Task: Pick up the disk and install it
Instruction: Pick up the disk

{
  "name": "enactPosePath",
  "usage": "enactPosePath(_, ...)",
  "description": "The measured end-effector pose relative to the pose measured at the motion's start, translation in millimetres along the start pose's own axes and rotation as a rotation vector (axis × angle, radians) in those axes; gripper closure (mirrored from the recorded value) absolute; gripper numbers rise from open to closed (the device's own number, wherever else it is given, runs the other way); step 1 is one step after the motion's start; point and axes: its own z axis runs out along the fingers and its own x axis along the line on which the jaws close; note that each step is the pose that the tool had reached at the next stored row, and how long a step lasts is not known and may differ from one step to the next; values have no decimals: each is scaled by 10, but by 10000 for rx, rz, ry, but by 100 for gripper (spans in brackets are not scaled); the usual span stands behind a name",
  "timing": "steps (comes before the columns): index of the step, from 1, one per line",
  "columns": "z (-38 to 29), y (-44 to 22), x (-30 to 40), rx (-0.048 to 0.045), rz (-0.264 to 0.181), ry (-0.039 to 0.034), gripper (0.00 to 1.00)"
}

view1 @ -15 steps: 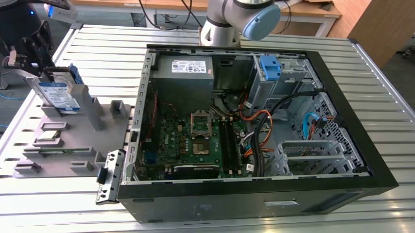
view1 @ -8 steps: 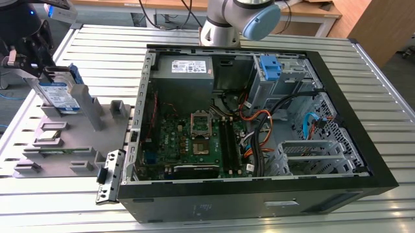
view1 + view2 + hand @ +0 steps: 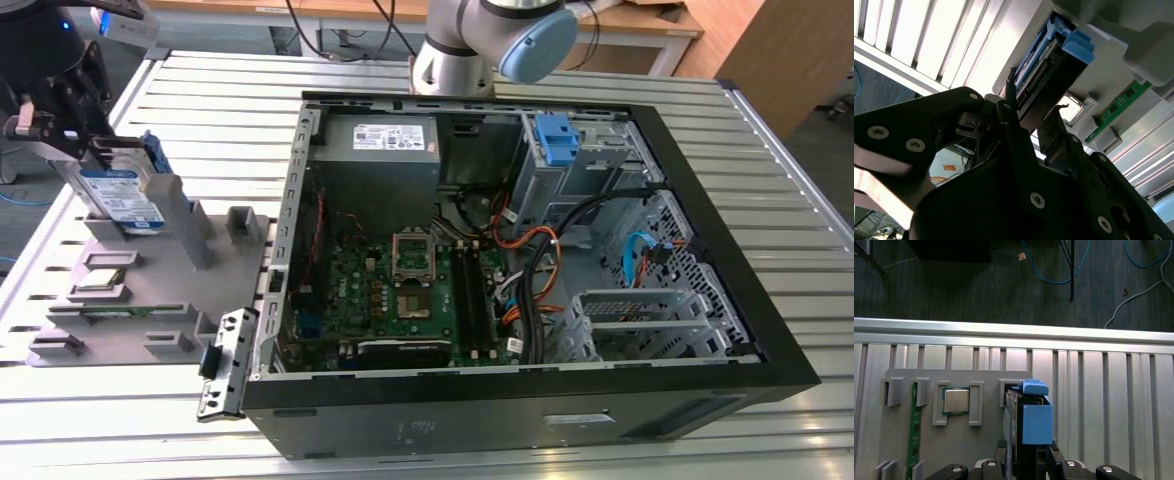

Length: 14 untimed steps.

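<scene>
The disk [image 3: 118, 195] stands on edge in a slot of the grey holder plate [image 3: 134, 300] at the exterior view's left, a silver drive with a blue-and-white label in a blue plastic frame. My black gripper [image 3: 96, 150] comes down on it from above and is still part open around its upper part. In the first wrist view the blue frame of the disk [image 3: 1036, 420] sits between my gripper [image 3: 1027, 450], one finger [image 3: 1001, 449] on each side. The second wrist view shows the disk [image 3: 1049, 60] in the same way between the part-open fingers of the gripper [image 3: 1031, 102].
The open computer case [image 3: 747, 300] lies in the middle of the slatted metal table, with a blue bracket [image 3: 554, 140] in its drive bay and a grey power supply [image 3: 387, 140]. On the holder plate sit a processor chip [image 3: 956, 401] and a green memory stick [image 3: 915, 430].
</scene>
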Motion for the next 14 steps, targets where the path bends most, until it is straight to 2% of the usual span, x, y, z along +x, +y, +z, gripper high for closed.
enactPosePath(4,2,0,-6,10,-16,-11,56)
enactPosePath(11,13,-2,-6,168,-286,11,56)
enactPosePath(14,14,-1,-6,191,-345,17,56)
